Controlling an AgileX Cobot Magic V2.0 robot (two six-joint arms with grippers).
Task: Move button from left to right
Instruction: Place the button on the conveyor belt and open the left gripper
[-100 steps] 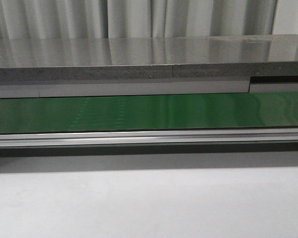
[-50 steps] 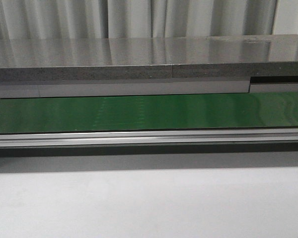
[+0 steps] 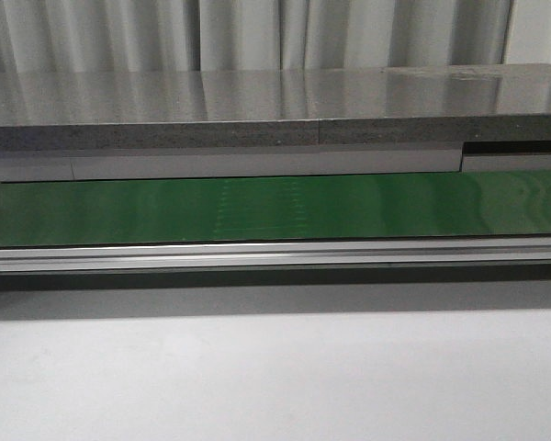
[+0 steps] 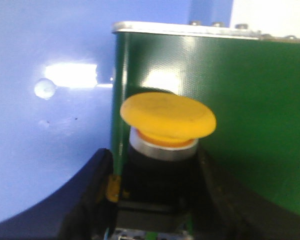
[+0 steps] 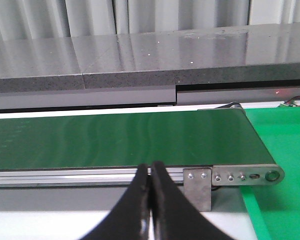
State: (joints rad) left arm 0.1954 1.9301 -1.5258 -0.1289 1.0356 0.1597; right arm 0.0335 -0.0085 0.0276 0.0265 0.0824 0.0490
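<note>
The button (image 4: 167, 117) shows in the left wrist view: a round yellow mushroom cap on a black blocky body with a small green mark low down. My left gripper (image 4: 152, 187) is shut on the button's black body, its dark fingers (image 4: 92, 195) on both sides, above the end of the green conveyor belt (image 4: 240, 110). My right gripper (image 5: 151, 172) is shut and empty, in front of the belt's (image 5: 120, 137) near rail, close to its right end. Neither gripper nor the button shows in the front view.
The green belt (image 3: 275, 209) runs left to right across the front view with an aluminium rail (image 3: 275, 253) in front. A grey stone ledge (image 3: 275, 110) lies behind it. A green mat (image 5: 282, 145) lies past the belt's right end. White table surface (image 3: 275, 377) lies in front.
A faint patterned patch on the belt has shifted to the right across the front view. Nothing else has visibly changed there.
</note>
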